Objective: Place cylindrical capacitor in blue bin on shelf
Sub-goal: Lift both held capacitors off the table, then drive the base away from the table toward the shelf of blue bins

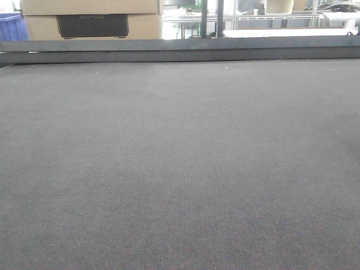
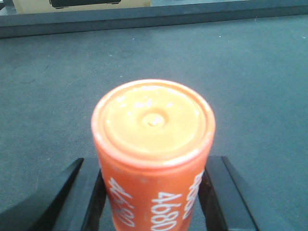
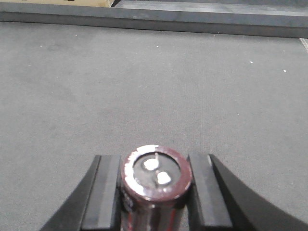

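Cylindrical capacitor was clamped between the fingers of the right gripper, long axis upright, terminal end facing up. Left gripper held an orange cylinder. A blue container stood beyond the far-left corner.

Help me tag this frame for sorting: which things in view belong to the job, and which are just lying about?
Job:
- cylindrical capacitor, gripped in the right claw
- possibly the orange cylinder, held in the left claw
- possibly the blue container at the far left edge, too cropped to tell

Just lying about:
- cardboard box
- grey mat
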